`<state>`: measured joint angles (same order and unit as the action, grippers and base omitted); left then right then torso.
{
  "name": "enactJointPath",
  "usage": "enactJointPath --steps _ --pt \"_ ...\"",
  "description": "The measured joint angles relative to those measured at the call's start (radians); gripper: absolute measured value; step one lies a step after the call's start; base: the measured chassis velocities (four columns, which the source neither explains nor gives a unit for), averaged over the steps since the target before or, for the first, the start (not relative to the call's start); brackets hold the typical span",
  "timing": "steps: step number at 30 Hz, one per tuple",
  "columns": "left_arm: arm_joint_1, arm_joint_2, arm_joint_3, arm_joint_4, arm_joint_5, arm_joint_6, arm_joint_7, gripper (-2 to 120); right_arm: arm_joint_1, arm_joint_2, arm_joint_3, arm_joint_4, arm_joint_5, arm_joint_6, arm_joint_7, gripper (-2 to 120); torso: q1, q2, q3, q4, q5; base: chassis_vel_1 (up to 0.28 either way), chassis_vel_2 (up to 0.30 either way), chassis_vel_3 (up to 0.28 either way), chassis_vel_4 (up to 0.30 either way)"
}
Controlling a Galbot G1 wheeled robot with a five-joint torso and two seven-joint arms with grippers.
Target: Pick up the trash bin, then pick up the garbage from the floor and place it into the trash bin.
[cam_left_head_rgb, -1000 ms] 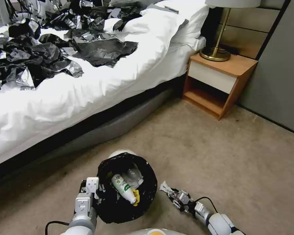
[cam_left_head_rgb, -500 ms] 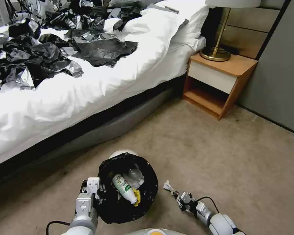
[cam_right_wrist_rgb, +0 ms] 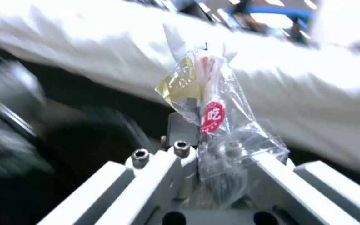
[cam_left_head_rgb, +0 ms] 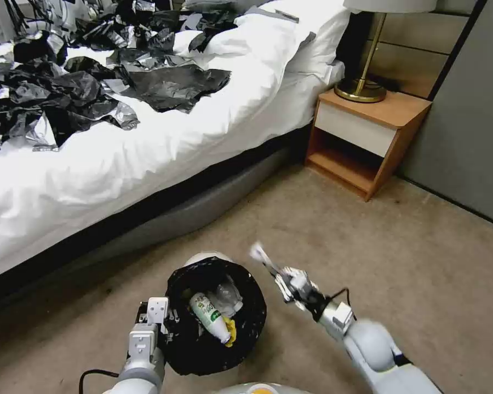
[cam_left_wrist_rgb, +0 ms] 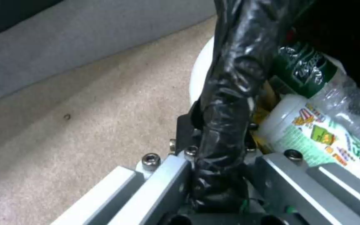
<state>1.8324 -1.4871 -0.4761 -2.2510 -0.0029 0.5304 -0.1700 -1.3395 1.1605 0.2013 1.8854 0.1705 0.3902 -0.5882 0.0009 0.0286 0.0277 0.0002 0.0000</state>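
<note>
Beside the bed (cam_left_head_rgb: pixel 148 164), on the carpet, the trash bin (cam_left_head_rgb: pixel 216 317) is held by its bag-covered rim, on which the left gripper (cam_left_wrist_rgb: pixel 219 150) is clamped. Inside it a green-labelled bottle (cam_left_head_rgb: pixel 208 314), a clear bottle (cam_left_wrist_rgb: pixel 338 103) and a yellow wrapper (cam_left_head_rgb: pixel 228 328) are already collected. A clear plastic wrapper (cam_right_wrist_rgb: pixel 213 106) with a red sticker is pinched in the right gripper (cam_left_head_rgb: pixel 279 276), raised just beside the bin's rim, not yet over the opening. Judged progress: bin secured, several pieces deposited; this wrapper is left to be dropped in. No other litter is seen on the visible floor.
</note>
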Motion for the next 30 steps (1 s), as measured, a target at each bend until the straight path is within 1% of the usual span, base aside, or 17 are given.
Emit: enactJointPath --steps 1,2,4,5,8,9,11,13,18,21,27,28,29,30 --pt "0.001 0.0 0.002 0.0 -0.003 0.002 0.0 0 -0.006 -0.013 -0.014 0.035 0.005 0.0 -0.021 0 0.0 0.0 0.0 -0.0002 -0.0001 0.0 0.0 0.0 0.0" --pt "0.001 0.0 0.002 0.0 -0.003 0.002 0.0 0 -0.006 -0.013 -0.014 0.035 0.005 0.0 -0.021 0 0.0 0.0 0.0 -0.0002 -0.0001 0.0 0.0 0.0 0.0" --pt "0.0 0.0 0.003 0.0 -0.006 0.007 0.002 0 -0.025 -0.043 -0.044 0.089 0.001 0.001 -0.049 0 0.0 0.0 0.0 -0.0002 0.0 0.0 0.0 0.0 0.0" --pt "0.0 0.0 0.003 0.0 -0.006 0.007 0.002 0 -0.025 -0.043 -0.044 0.089 0.001 0.001 -0.049 0 0.0 0.0 0.0 -0.0002 0.0 0.0 0.0 0.0 0.0" --pt "-0.002 0.001 0.0 -0.001 -0.007 0.02 0.002 0 -0.059 -0.079 -0.073 0.128 -0.011 0.003 -0.058 0 0.0 0.0 0.0 -0.0002 0.0 0.0 0.0 0.0 0.0" --pt "-0.002 0.001 0.0 -0.001 -0.007 0.02 0.002 0 -0.059 -0.079 -0.073 0.128 -0.011 0.003 -0.058 0 0.0 0.0 0.0 -0.0002 0.0 0.0 0.0 0.0 0.0" --pt "-0.007 0.002 -0.001 0.0 -0.008 0.033 0.001 0 -0.082 -0.103 -0.091 0.136 -0.019 0.004 -0.059 0 0.0 0.0 0.0 -0.0003 0.0 0.0 0.0 0.0 0.0" --pt "-0.008 0.002 0.0 0.001 -0.008 0.038 0.0 0 -0.088 -0.112 -0.098 0.129 -0.021 0.006 -0.059 0 0.0 0.0 0.0 -0.0003 0.0 0.0 0.0 0.0 0.0" --pt "-0.012 0.002 0.004 -0.001 -0.011 0.052 -0.003 0 -0.1 -0.127 -0.131 0.068 -0.038 0.01 -0.045 0 0.0 0.0 0.0 -0.0003 0.0 0.0 0.0 0.0 0.0" --pt "-0.011 0.002 0.004 -0.011 -0.016 0.055 -0.005 0 -0.082 -0.111 -0.156 0.009 -0.042 0.006 -0.014 0 0.0 0.0 0.0 -0.0003 0.0002 0.0 0.0 0.0 0.0" --pt "0.002 0.001 0.006 -0.022 -0.018 0.055 -0.006 0 -0.044 -0.077 -0.165 -0.053 -0.048 -0.01 0.013 0 0.0 0.0 0.0 -0.0001 0.0 0.0 0.0 0.0 0.0" --pt "0.004 0.001 0.006 -0.024 -0.018 0.055 -0.006 0 -0.038 -0.072 -0.165 -0.064 -0.049 -0.013 0.016 0 0.0 0.0 0.0 0.0 -0.0001 0.0 0.0 0.0 0.0" --pt "0.006 0.0 0.006 -0.026 -0.018 0.055 -0.006 0 -0.033 -0.068 -0.167 -0.075 -0.051 -0.014 0.021 5 0.0 0.0 0.0 -0.0002 0.0001 0.0 0.0 0.0 0.0" --pt "0.006 0.0 0.006 -0.026 -0.018 0.055 -0.006 0 -0.033 -0.068 -0.167 -0.075 -0.051 -0.014 0.021 5 0.0 0.0 0.0 -0.0002 0.0001 0.0 0.0 0.0 0.0"
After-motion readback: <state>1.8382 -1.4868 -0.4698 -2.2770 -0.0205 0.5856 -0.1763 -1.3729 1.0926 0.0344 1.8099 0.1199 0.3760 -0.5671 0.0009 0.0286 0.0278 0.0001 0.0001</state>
